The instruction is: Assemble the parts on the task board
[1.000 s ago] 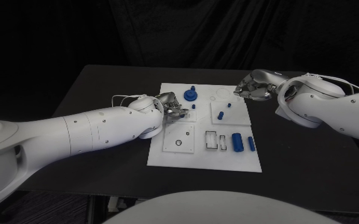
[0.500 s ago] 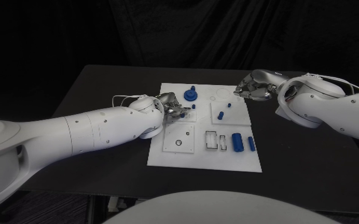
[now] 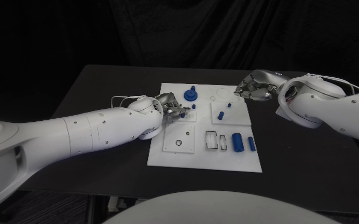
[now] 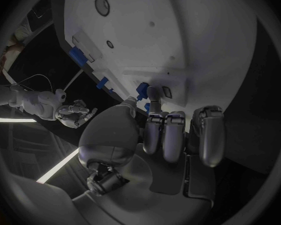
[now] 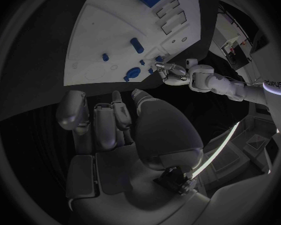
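Note:
The white task board (image 3: 202, 146) lies in the middle of the black table. My left hand (image 3: 170, 106) is at the board's left edge, thumb and a finger pinching a small blue peg (image 4: 142, 89) just above the board surface (image 4: 178, 30). A blue gear-shaped part (image 3: 190, 95) stands just beyond that hand. My right hand (image 3: 254, 88) hovers off the board's far right corner, fingers curled in with nothing in them (image 5: 103, 120). A blue peg (image 3: 221, 115) stands upright mid-board. A blue cylinder (image 3: 237, 142) and a thinner blue piece (image 3: 251, 143) lie near the right edge.
Rectangular slots (image 3: 215, 140) and a round hole (image 3: 179, 143) are cut in the board's near half. Bare black table (image 3: 299, 151) stretches to the right and in front of the board. A dark curtain hangs behind the table.

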